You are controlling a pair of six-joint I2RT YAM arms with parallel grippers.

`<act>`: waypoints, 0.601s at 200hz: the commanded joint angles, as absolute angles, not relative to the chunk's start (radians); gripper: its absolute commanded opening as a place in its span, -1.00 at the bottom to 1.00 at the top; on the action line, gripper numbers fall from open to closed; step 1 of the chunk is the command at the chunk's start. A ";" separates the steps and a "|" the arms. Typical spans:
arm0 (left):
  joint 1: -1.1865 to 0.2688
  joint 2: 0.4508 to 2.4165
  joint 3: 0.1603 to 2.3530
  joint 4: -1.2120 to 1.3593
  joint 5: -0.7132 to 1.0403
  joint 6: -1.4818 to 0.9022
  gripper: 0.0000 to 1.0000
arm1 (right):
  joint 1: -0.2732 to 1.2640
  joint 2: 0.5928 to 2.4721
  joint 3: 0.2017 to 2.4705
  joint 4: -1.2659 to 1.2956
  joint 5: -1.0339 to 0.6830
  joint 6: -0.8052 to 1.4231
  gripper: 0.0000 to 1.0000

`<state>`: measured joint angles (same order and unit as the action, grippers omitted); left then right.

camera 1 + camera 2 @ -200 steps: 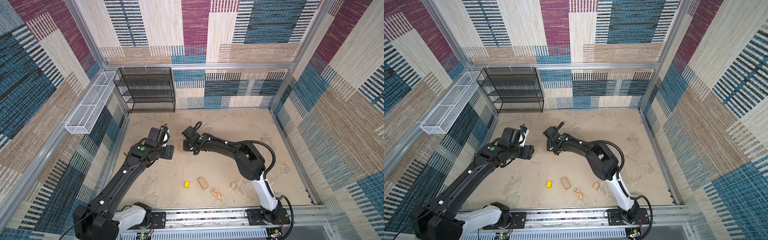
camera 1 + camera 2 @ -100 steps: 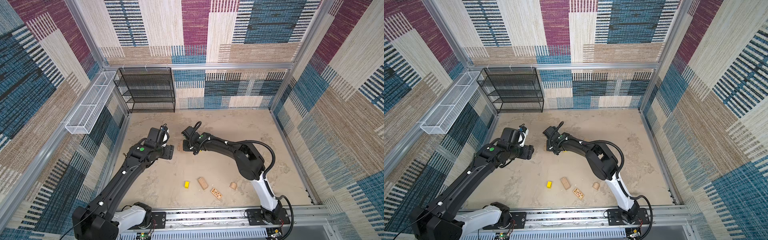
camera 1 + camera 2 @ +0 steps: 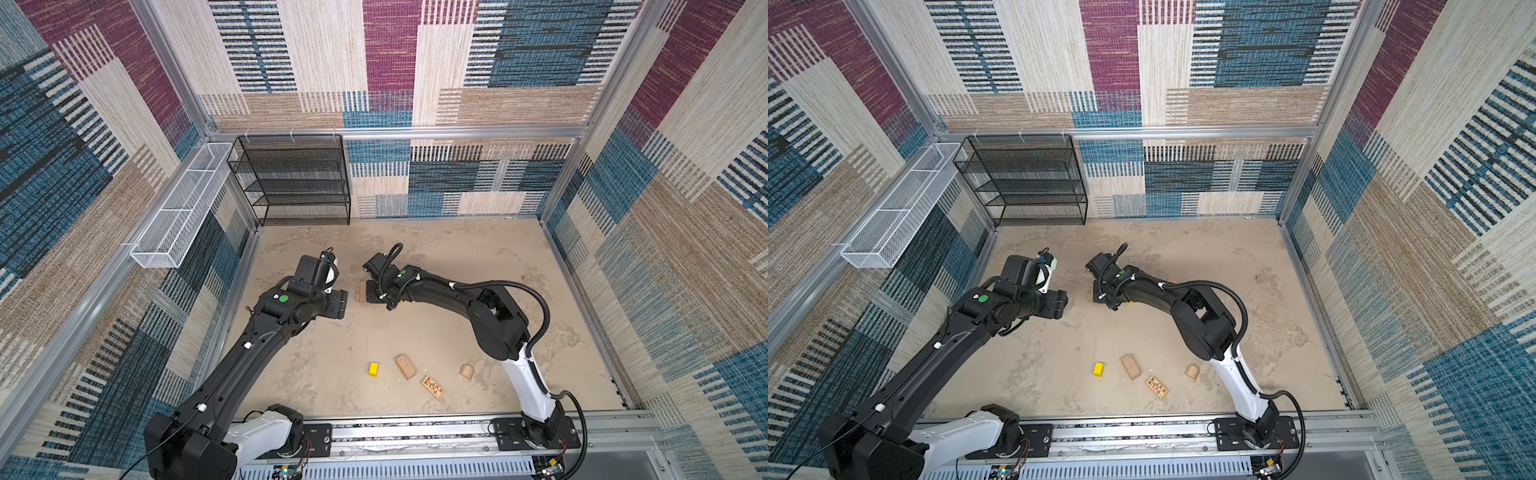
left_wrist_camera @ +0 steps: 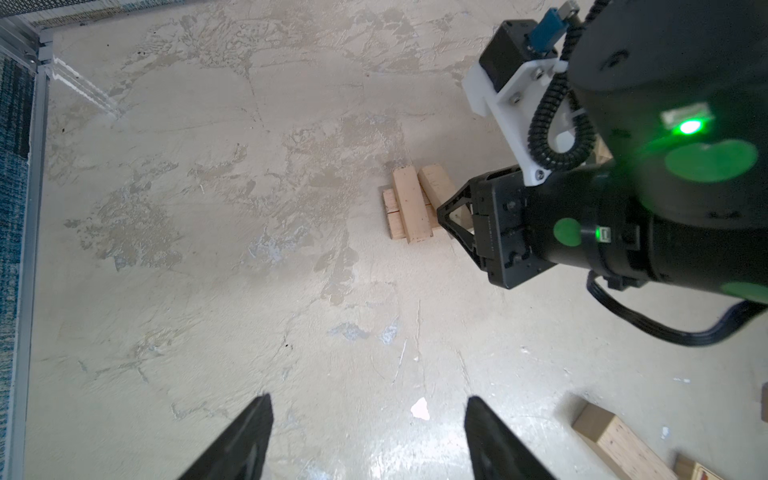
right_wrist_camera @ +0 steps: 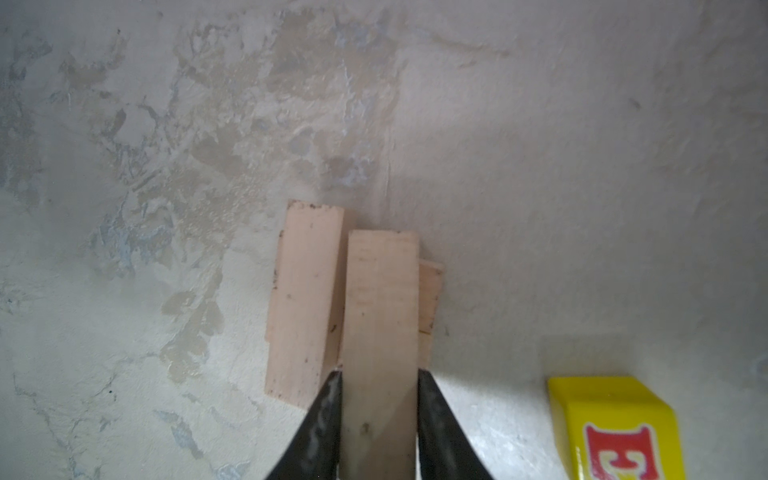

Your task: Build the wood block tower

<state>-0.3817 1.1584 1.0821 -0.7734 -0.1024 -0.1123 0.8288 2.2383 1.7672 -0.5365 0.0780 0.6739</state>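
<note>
The tower [image 3: 360, 293] is a low stack of tan wood blocks near the middle of the floor. My right gripper [image 5: 379, 374] is opening around a tan oblong [image 5: 380, 307] that lies over the stack beside another oblong [image 5: 305, 307]. A yellow red-lettered block [image 5: 615, 428] lies close by. My left gripper [image 4: 368, 401] hangs open and holds nothing, left of the tower [image 4: 409, 210]. Near the front lie a yellow block [image 3: 373, 369], a tan oblong [image 3: 406, 366], a dark-patterned block [image 3: 432, 387] and a rounded tan piece [image 3: 466, 372].
A black wire shelf [image 3: 299, 183] stands at the back left corner. A white wire basket [image 3: 178, 208] hangs on the left wall. Patterned walls close in the floor on three sides, and the arm rail [image 3: 415, 432] runs along the front.
</note>
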 commanded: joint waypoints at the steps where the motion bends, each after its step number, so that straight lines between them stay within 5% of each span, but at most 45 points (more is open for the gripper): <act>1: -0.380 1.154 1.083 -0.767 -0.118 -0.113 0.55 | 0.828 2.241 1.776 -0.529 0.069 0.669 -0.35; 51: -0.379 1.157 1.084 -0.767 -0.120 -0.113 0.55 | 0.826 2.235 1.782 -0.526 0.061 0.664 -0.17; 120: -0.377 1.166 1.108 -0.774 -0.147 -0.137 0.50 | 0.827 2.175 1.769 -0.522 0.062 0.634 -0.21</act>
<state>-0.3798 1.1595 1.0866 -0.7742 -0.1242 -0.1162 0.8288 2.2173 1.7760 -0.5377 0.0624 0.6617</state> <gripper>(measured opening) 0.770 0.404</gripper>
